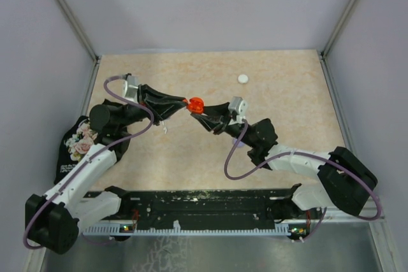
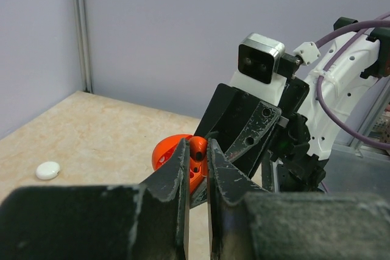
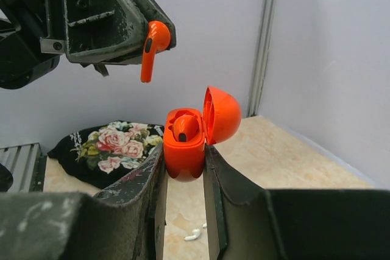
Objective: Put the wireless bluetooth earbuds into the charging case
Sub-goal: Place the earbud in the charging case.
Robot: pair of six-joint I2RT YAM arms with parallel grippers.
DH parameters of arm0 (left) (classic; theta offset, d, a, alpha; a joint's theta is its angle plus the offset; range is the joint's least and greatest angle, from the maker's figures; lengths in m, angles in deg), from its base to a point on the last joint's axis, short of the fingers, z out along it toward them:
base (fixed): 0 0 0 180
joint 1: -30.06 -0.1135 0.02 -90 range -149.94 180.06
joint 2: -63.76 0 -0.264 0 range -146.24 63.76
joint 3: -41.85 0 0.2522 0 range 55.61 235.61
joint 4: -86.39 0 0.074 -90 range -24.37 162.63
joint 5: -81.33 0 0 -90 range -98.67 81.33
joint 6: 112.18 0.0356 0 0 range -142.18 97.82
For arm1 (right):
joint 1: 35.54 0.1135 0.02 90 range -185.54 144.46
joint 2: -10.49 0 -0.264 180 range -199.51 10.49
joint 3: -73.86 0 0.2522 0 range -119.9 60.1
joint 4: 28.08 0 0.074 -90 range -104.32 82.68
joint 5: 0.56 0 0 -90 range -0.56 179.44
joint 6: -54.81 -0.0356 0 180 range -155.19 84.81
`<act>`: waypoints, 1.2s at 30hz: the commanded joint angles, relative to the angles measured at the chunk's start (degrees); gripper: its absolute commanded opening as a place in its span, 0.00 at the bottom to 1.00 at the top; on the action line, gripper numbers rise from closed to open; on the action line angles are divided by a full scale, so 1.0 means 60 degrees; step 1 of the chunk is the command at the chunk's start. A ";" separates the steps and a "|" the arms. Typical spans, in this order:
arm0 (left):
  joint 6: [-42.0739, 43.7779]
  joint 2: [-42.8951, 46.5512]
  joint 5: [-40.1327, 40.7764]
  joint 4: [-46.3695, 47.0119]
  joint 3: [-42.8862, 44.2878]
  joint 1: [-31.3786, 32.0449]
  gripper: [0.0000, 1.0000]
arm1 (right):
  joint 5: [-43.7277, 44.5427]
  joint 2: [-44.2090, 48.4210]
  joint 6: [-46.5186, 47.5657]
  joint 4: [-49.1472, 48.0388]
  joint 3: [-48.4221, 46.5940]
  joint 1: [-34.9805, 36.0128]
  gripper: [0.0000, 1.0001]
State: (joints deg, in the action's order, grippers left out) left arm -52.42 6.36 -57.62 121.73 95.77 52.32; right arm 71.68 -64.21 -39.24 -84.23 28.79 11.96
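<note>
My right gripper [image 3: 184,158] is shut on an orange charging case [image 3: 184,150] and holds it upright above the table, lid [image 3: 223,114] swung open. One orange earbud [image 3: 184,127] sits in it. My left gripper [image 2: 196,148] is shut on a second orange earbud [image 2: 198,146]. In the right wrist view this earbud [image 3: 152,45] hangs stem down, above and left of the case and apart from it. From above, both grippers meet at the case [image 1: 196,104] at mid-table. A white earbud [image 3: 195,234] lies on the table below.
A white disc-shaped case [image 1: 243,79] lies at the back right and also shows in the left wrist view [image 2: 47,170]. A black floral pouch [image 1: 76,144] lies at the left edge. Grey walls enclose the beige table [image 1: 287,113].
</note>
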 commanded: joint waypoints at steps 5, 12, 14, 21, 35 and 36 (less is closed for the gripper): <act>0.0042 -0.0314 -0.0039 0.0673 -0.0096 0.0145 0.09 | -0.0540 -0.0031 -0.0304 -0.0747 -0.0695 0.0082 0.00; 0.0043 -0.0427 -0.0025 0.0837 -0.0075 0.0211 0.09 | -0.0773 -0.0080 -0.0390 -0.0776 -0.0787 0.0074 0.00; 0.0069 -0.0422 -0.0014 0.0825 -0.0073 0.0228 0.09 | -0.0790 -0.0103 -0.0455 -0.0844 -0.0788 0.0088 0.00; 0.0103 -0.0437 -0.0066 0.0804 -0.0119 0.0251 0.09 | -0.0750 -0.0123 -0.0562 -0.0858 -0.0815 0.0081 0.00; 0.0582 -0.0300 -0.0229 0.0105 -0.0196 0.0340 0.11 | -0.0588 -0.0083 -0.0508 -0.1081 -0.0845 0.0088 0.00; 0.0645 -0.0277 -0.0235 0.0010 -0.0198 0.0334 0.13 | -0.0575 -0.0069 -0.0481 -0.1078 -0.0853 0.0085 0.00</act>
State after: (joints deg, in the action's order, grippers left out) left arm -50.63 3.84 -57.66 123.44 95.20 54.07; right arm 68.01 -64.73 -41.86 -86.11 26.97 12.07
